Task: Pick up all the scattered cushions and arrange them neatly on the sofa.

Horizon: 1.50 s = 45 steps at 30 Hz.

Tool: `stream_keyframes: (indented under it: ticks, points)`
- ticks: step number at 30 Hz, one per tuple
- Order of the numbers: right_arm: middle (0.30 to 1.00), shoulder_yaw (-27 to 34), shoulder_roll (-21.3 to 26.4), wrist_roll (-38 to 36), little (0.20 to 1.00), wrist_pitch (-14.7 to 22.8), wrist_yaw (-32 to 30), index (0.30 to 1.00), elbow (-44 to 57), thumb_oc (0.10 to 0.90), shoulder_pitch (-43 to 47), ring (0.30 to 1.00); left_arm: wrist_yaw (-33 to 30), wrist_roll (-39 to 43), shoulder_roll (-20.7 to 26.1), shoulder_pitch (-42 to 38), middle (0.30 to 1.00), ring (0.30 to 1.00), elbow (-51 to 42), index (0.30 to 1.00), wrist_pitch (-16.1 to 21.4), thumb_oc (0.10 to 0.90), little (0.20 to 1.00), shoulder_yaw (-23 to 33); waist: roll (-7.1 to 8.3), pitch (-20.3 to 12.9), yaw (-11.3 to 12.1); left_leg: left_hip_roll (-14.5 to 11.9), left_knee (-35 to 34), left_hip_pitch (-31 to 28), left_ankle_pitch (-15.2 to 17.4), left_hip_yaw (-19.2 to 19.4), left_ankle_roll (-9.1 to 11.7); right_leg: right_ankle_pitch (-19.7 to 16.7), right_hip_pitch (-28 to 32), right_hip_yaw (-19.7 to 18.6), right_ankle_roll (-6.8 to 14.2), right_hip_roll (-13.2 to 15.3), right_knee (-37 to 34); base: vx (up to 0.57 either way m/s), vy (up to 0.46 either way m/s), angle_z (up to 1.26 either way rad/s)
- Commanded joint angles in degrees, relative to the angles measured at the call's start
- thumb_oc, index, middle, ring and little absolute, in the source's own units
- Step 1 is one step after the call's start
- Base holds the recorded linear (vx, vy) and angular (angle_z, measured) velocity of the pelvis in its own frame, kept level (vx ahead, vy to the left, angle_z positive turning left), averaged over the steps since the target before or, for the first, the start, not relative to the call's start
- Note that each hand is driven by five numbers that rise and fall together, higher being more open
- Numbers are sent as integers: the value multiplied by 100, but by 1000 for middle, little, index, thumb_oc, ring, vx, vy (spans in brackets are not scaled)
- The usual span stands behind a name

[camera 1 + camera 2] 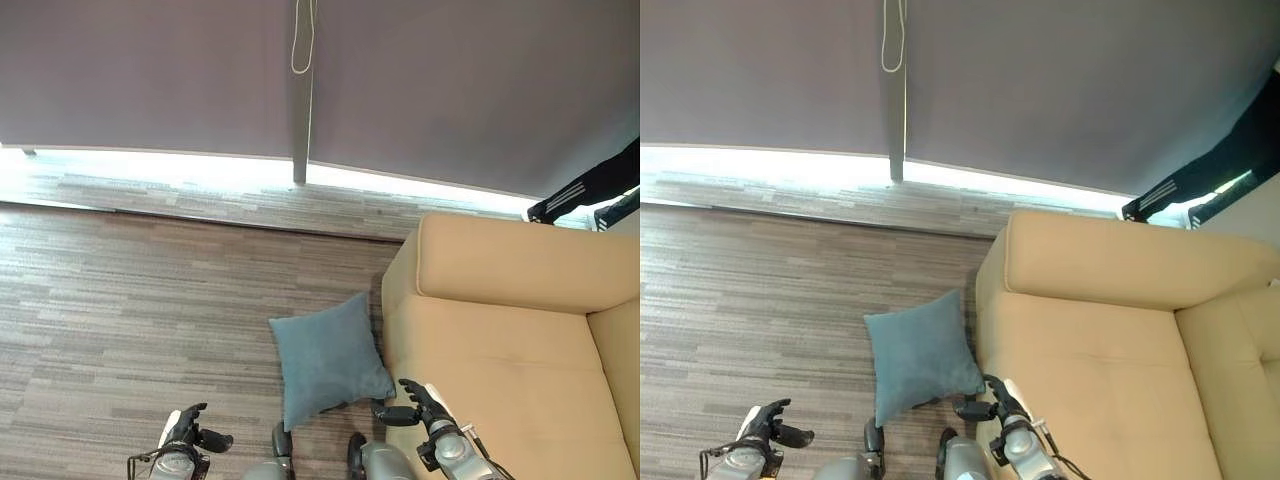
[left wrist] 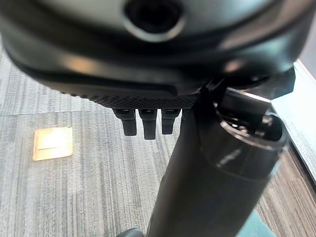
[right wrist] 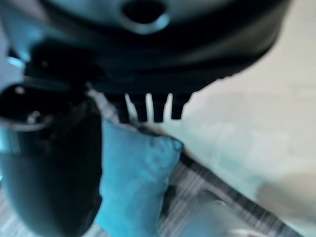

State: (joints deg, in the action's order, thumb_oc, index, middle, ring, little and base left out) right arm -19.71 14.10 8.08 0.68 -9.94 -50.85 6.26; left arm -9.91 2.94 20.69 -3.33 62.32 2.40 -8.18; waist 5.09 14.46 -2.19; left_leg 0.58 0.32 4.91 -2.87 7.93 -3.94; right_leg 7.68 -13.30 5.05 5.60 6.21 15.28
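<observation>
Right now I see the grey wood-grain plank floor across most of my head views, with dark roller blinds along its far edge. My tan fabric sofa sits at the right, its seat bare. Beside the sofa's front edge, the square blue-grey fabric cushion lies on the floor. My right hand hovers just beside the cushion's lower corner, fingers loosely spread, gripping nothing. My left hand hangs low over the floor, well apart from the cushion, fingers relaxed and empty.
</observation>
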Motion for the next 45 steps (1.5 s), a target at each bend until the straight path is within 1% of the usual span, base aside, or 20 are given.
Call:
stream_keyframes:
  ticks: [1, 2, 5, 6, 9, 10, 16, 20, 25, 26, 28, 30, 32, 36, 39, 40, 41, 42, 43, 45]
  points:
    - [900, 43, 192, -235, 900, 184, -164, 900, 360, 800, 204, 900, -184, 176, 191, 8, 900, 900, -391, 900, 267, 800, 900, 72, 300, -22, -31, 97, 627, 284, 832, -53, 282, -621, 162, 101, 133, -8, -812, -35, -93, 34]
    - [900, 24, 203, -281, 900, 203, -200, 900, 425, 800, 312, 900, -200, 360, 157, -47, 900, 900, -497, 900, 313, 800, 900, 114, 301, 97, 37, 81, 642, 480, 766, -111, 312, -692, 39, 16, 107, -62, -774, -85, -86, 29]
    - [900, 5, 222, -352, 900, 206, -258, 900, 449, 800, 442, 900, -246, 483, 156, -120, 900, 900, -544, 900, 359, 800, 900, 142, 278, 157, 97, 78, 677, 693, 715, -140, 345, -730, -64, 96, 72, -11, -832, -69, -78, 18]
    - [900, -7, 235, -474, 900, 235, -332, 900, 501, 800, 657, 900, -314, 667, 151, -254, 900, 900, -653, 900, 426, 800, 900, 129, 233, 294, 154, 62, 684, 943, 619, -208, 396, -759, -279, 129, 21, -1, -822, -76, -99, 11]
    - [900, -29, 253, -564, 900, 250, -402, 900, 518, 800, 829, 900, -383, 865, 151, -329, 900, 900, -764, 900, 484, 800, 900, 154, 188, 366, 202, 43, 681, 1103, 562, -228, 432, -775, -409, 177, -13, 10, -832, -47, -94, 10]
    - [900, -134, 254, -657, 900, 242, -503, 900, 556, 800, 1150, 900, -494, 1080, 132, -487, 900, 900, -854, 900, 534, 800, 900, 141, 141, 515, 253, 32, 666, 1265, 487, -243, 464, -800, -581, 192, -38, 8, -819, -45, -79, 15]
    - [900, -534, 65, -868, 900, 203, -709, 900, 347, 800, 2258, 900, -710, 1547, 130, -984, 900, 900, -875, 900, 674, 800, 900, -7, 19, 879, 357, 20, 565, 1638, 257, -288, 525, -891, -1014, 221, -65, -37, -802, -48, -42, 4]
    - [900, -680, 41, -941, 900, 181, -791, 900, 186, 800, 2793, 900, -766, 1700, 206, -1226, 900, 900, -889, 900, 732, 800, 900, -104, -6, 1044, 395, 15, 542, 1766, 207, -307, 542, -898, -1151, 222, -60, -40, -773, -27, -16, 5]
    - [900, -755, 217, -1297, 900, 159, -1031, 900, -266, 800, 3975, 900, -962, 1973, 567, -1988, 900, 900, -1262, 900, 965, 800, 900, -319, -50, 1533, 508, 42, 860, 2424, 195, -366, 589, -912, -1769, 283, -84, 5, -486, -66, -66, 11]
    - [900, -755, 217, -1297, 900, 159, -1031, 900, -266, 800, 3975, 900, -962, 1973, 567, -1988, 900, 900, -1261, 900, 965, 800, 900, -319, -50, 1533, 508, 42, 860, 2424, 195, -366, 589, -912, -1769, 283, -84, 5, -486, -44, -100, 18]
    - [900, -721, 385, -1500, 900, 117, -1142, 900, -539, 800, 4458, 900, -1044, 2067, 684, -2270, 900, 900, -1385, 900, 1035, 800, 900, -415, -50, 1533, 534, 25, 1003, 2991, 172, -395, 595, -931, -2323, 344, -96, 31, -349, -10, -97, 20]
    - [900, -682, 445, -1597, 900, 119, -1170, 900, -588, 800, 4587, 900, -1050, 2091, 708, -2349, 900, 900, -1456, 900, 1044, 800, 900, -436, -43, 1533, 538, 16, 1035, 3160, 156, -407, 596, -935, -2494, 366, -97, 38, -299, 4, -59, 21]
    - [900, -647, 672, -1810, 900, 81, -1279, 900, -742, 800, 4911, 900, -1091, 2143, 830, -2524, 900, 900, -1573, 900, 1067, 800, 900, -530, -45, 1533, 541, -4, 1060, 3656, 93, -465, 617, -922, -2983, 429, -82, 46, -203, 15, -95, 12]
    - [900, -650, 847, -1955, 900, 70, -1372, 900, -771, 800, 5173, 900, -1127, 2106, 940, -2804, 900, 900, -1571, 900, 1056, 800, 900, -634, -28, 1533, 475, -11, 1046, 4125, 12, -508, 654, -929, -3465, 468, -79, 46, -120, 23, -84, 17]
    - [900, -673, 1025, -2147, 900, 114, -1538, 900, -811, 800, 5525, 900, -1194, 2178, 1046, -3149, 900, 900, -1602, 900, 1089, 800, 900, -723, -42, 1533, 413, -30, 1142, 4716, -23, -581, 691, -886, -4037, 527, -92, 43, 39, 69, -116, 15]
    - [900, -700, 1057, -2196, 900, 110, -1566, 900, -802, 800, 5527, 900, -1214, 2203, 1072, -3144, 900, 900, -1641, 900, 1103, 800, 900, -732, -65, 1533, 419, -50, 1166, 4678, 137, -633, 724, -709, -4054, 491, -47, 8, 161, 105, -101, 15]
    - [900, -680, 1166, -2194, 900, 99, -1632, 900, -767, 800, 5576, 900, -1255, 2209, 1128, -3170, 900, 900, -1751, 900, 1119, 800, 900, -738, -82, 1533, 418, -50, 1199, 4835, 129, -667, 736, -671, -4192, 509, -51, 20, 223, 53, -96, 15]
    - [900, -613, 1259, -2258, 900, 119, -1734, 900, -713, 800, 5677, 900, -1279, 2218, 1178, -3262, 900, 900, -1857, 900, 1123, 800, 900, -741, -94, 1533, 387, -50, 1233, 5152, -45, -652, 713, -802, -4469, 589, -102, 54, 236, 67, -130, 24]
    - [900, -423, 1323, -2460, 900, 137, -1928, 900, -551, 800, 5550, 900, -1403, 2168, 1191, -3157, 900, 900, -2125, 900, 1129, 800, 900, -701, -141, 1533, 342, -83, 1285, 5245, 104, -728, 759, -580, -4607, 552, -60, 29, 428, 64, -90, 31]
    - [900, -377, 1355, -2543, 900, 169, -1982, 900, -480, 800, 5495, 900, -1438, 2180, 1178, -3113, 900, 900, -2205, 900, 1115, 800, 900, -647, -163, 1533, 313, -104, 1275, 5354, 82, -753, 774, -549, -4760, 565, -62, 24, 483, 70, -51, 27]
